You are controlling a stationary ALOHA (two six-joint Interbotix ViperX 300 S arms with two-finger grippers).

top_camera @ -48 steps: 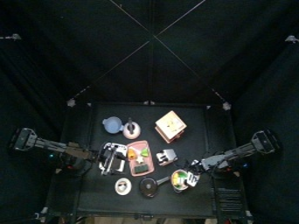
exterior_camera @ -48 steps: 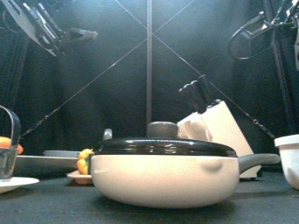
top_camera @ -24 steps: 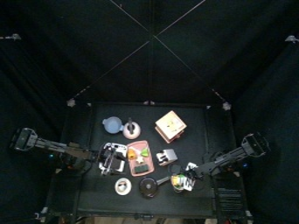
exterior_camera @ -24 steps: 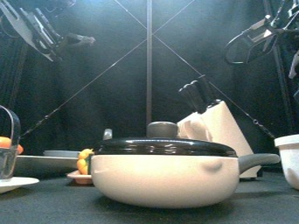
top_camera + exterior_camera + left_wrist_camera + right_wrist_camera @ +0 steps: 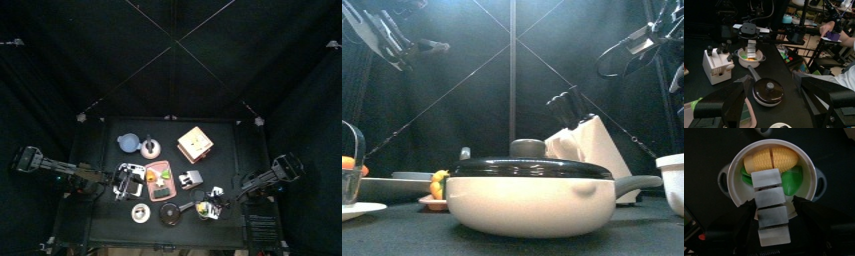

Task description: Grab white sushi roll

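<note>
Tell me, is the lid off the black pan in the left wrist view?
No, the lid sits on the black pan, its knob on top.

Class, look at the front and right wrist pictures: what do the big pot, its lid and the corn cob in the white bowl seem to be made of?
Pot: probably enamelled metal or ceramic, with a smooth cream body and soft sheen.
Lid: dark and glossy, perhaps tinted glass or coated metal, with a bright rim line.
Corn cob: likely moulded plastic toy food, uniform yellow with neat kernel rows.
White bowl: smooth, plastic or ceramic; unclear.
</note>
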